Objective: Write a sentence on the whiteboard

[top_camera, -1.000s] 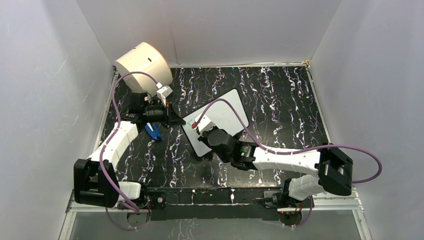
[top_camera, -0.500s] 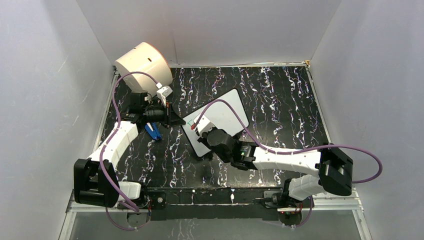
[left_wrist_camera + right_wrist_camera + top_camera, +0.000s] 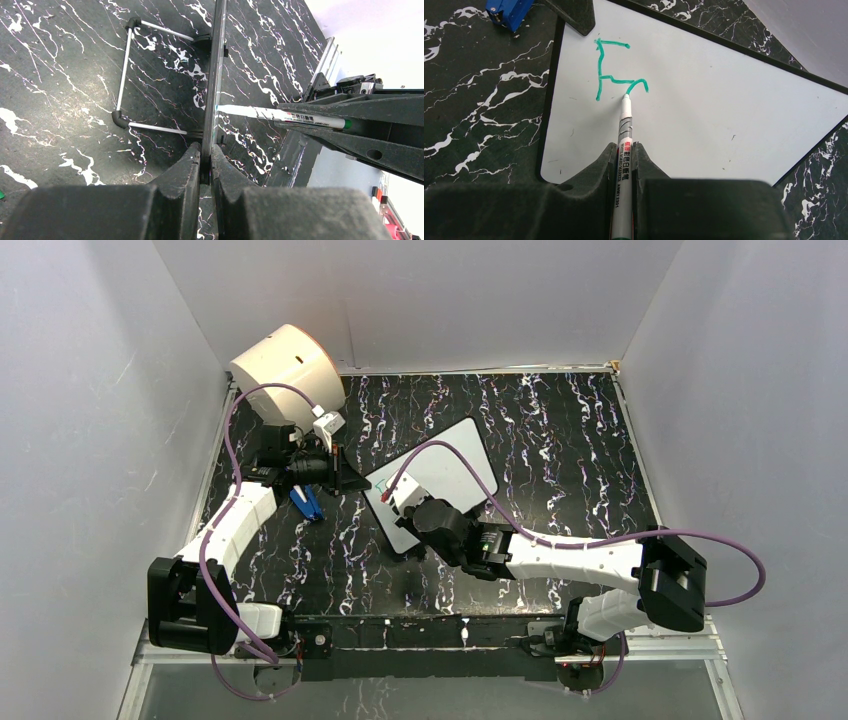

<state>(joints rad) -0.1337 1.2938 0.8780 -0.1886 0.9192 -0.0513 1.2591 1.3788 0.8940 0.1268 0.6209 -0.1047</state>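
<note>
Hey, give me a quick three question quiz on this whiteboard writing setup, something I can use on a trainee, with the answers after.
1. True or false: the right gripper holds the marker with its tip on the whiteboard.
2. The left gripper is clamped on: A the whiteboard's edge; B the marker; C nothing.
3. Fill in: the lettering on the board is ___ in colour.

Key: 1 true; 2 A; 3 green.
</note>
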